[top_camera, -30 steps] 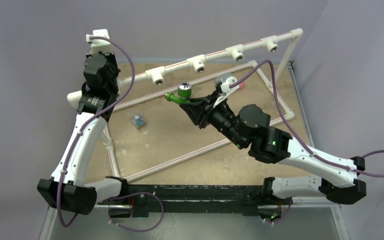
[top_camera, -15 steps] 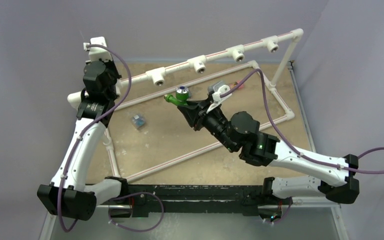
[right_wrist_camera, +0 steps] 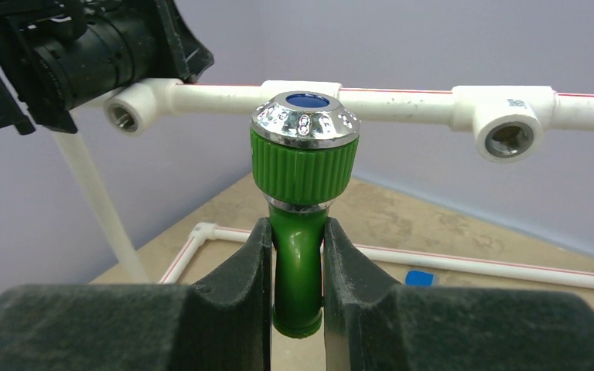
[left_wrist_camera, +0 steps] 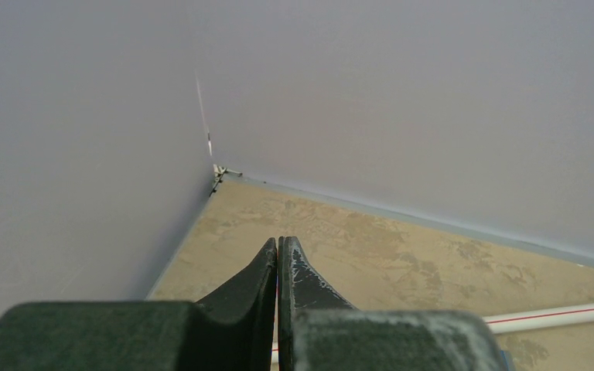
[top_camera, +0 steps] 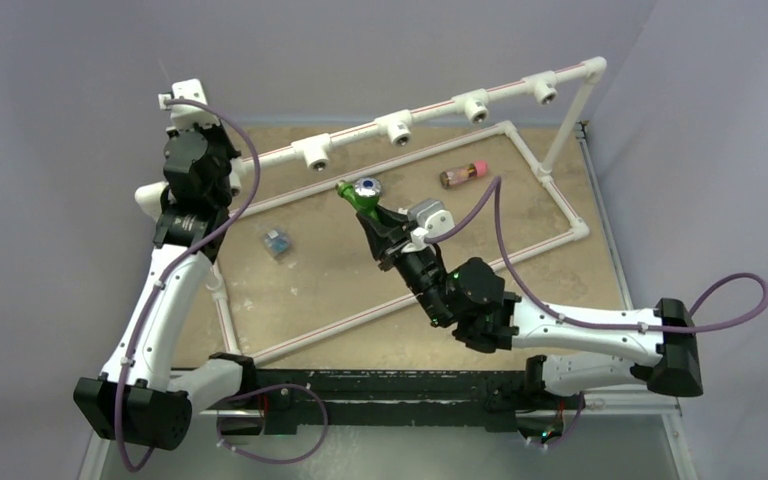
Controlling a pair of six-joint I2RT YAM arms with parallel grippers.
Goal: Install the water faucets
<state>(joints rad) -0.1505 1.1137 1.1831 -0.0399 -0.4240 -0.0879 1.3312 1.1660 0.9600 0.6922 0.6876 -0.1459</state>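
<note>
A bright green water faucet (right_wrist_camera: 303, 154) with a ribbed knob and a chrome, blue-centred cap is clamped by its curved spout in my right gripper (right_wrist_camera: 297, 224), which is shut on it. In the top view the faucet (top_camera: 364, 196) hangs above the sandy board, just in front of the raised white pipe (top_camera: 400, 125). The pipe's tee sockets (right_wrist_camera: 506, 141) face me; one tee sits right behind the cap. My left gripper (left_wrist_camera: 278, 241) is shut and empty, aimed at the back left corner by the pipe's left end.
A white pipe frame (top_camera: 550, 190) lies flat on the board. A small brown piece with a pink end (top_camera: 462, 174) lies at the back right, a small blue piece (top_camera: 277, 242) at the left. The left arm's black wrist (right_wrist_camera: 85, 46) stands close to the leftmost socket (right_wrist_camera: 124, 116). Walls close in.
The right arm has swivelled its wrist, turning the faucet while keeping it near the same spot and uncovering the brown piece. The left arm shifted only slightly.
</note>
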